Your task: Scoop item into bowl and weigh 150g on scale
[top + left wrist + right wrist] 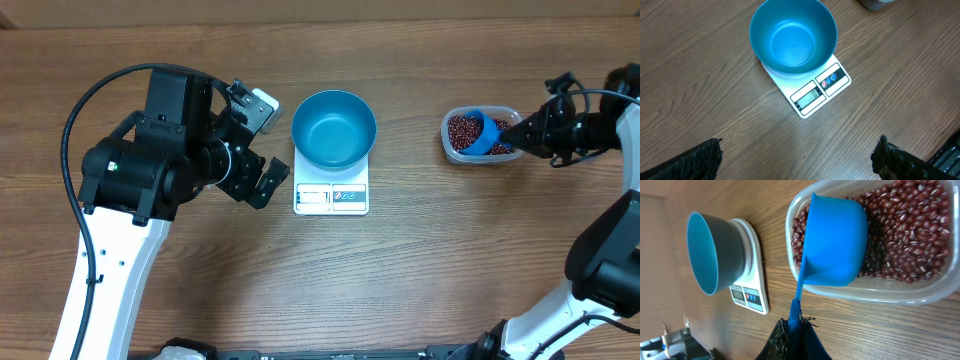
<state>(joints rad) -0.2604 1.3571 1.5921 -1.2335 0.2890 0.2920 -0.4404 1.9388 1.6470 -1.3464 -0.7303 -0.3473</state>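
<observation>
An empty blue bowl stands on the white scale at mid table. To the right, dark red-brown beans fill a clear plastic tub. My right gripper is shut on the handle of a small blue scoop, whose cup sits over the beans inside the tub. My left gripper hovers left of the scale, open, with nothing between its fingers.
Bare wooden tabletop surrounds the scale and tub. The left arm's black body fills the table's left side, and the right arm reaches in from the right edge.
</observation>
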